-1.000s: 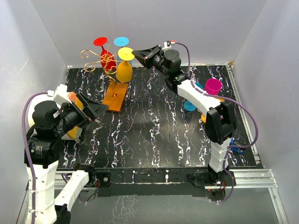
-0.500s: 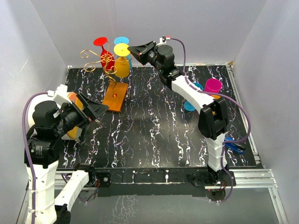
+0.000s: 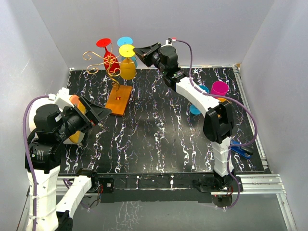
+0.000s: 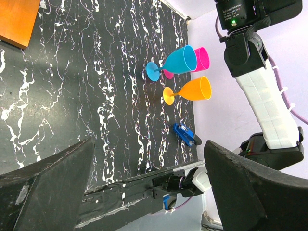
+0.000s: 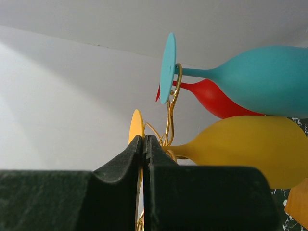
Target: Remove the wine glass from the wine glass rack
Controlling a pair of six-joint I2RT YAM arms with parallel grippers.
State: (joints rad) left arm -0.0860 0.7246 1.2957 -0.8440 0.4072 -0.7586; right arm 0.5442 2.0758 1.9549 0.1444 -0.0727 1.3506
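The wine glass rack stands at the far left part of the black marbled table, with its wooden base flat on the surface. Three glasses hang on its gold arms with the foot up: a yellow wine glass in front, a red glass to the left of it, and a blue glass behind. The right gripper is raised to the height of the yellow foot disc, and its jaws are fully shut, tip against tip. In the right wrist view the thin edge of that disc shows just at the tips, but I cannot tell if they pinch it or only touch it. The left gripper is high at the left side of the table, with its jaws spread wide and nothing between them. Near the right edge are a magenta glass, a second blue glass and an orange glass, all three standing upright.
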